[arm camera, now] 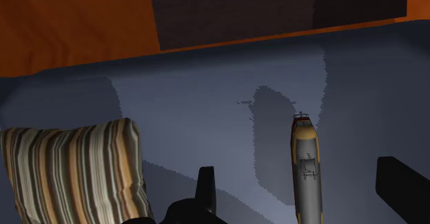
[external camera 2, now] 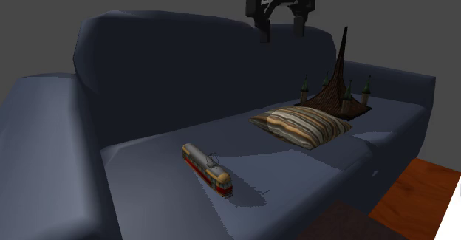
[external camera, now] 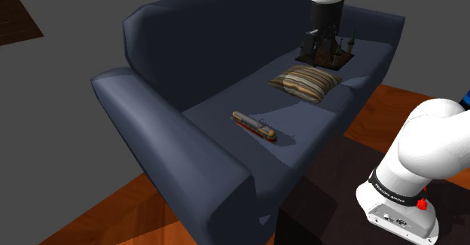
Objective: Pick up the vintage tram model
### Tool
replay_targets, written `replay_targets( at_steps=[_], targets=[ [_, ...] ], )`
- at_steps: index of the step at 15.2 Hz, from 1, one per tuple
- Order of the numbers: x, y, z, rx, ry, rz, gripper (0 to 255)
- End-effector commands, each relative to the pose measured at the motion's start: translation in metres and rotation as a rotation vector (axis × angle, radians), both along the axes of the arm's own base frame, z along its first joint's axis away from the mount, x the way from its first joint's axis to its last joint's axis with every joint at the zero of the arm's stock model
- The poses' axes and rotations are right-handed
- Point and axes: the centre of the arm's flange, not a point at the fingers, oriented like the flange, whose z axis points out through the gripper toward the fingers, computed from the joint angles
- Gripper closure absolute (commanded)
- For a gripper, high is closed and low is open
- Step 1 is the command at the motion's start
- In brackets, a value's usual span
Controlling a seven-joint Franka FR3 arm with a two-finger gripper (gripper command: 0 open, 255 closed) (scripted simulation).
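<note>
Fingers [arm camera: 205, 191] of my claw [external camera 2: 281, 32] stood apart, released and holding nothing, high above the sofa [external camera: 188, 62]. Well below the claw lay the tram model [arm camera: 306, 171] on the seat. Through the wrist view it lined up between my fingers, its long body crossing the line from one finger to the other. A striped pillow [arm camera: 76, 167] sat off to one side of the claw. I judged this the approach step: next I needed to descend straight, centre over the tram's middle, and close on its narrow sides.

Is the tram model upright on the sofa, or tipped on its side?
Upright: the tram model rests on its underside on the sofa seat, its roof and pantograph facing up.
</note>
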Motion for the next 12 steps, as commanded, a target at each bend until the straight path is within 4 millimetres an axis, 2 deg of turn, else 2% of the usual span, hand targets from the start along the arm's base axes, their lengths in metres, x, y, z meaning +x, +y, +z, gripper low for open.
replay_targets(
  at_steps=[1,12],
  targets=[
    [0.0,0.0,0.0,0.0,0.0,0.0,0],
    [0.074,0.013,-0.12,0.044,-0.029,-0.035,0]
  ],
)
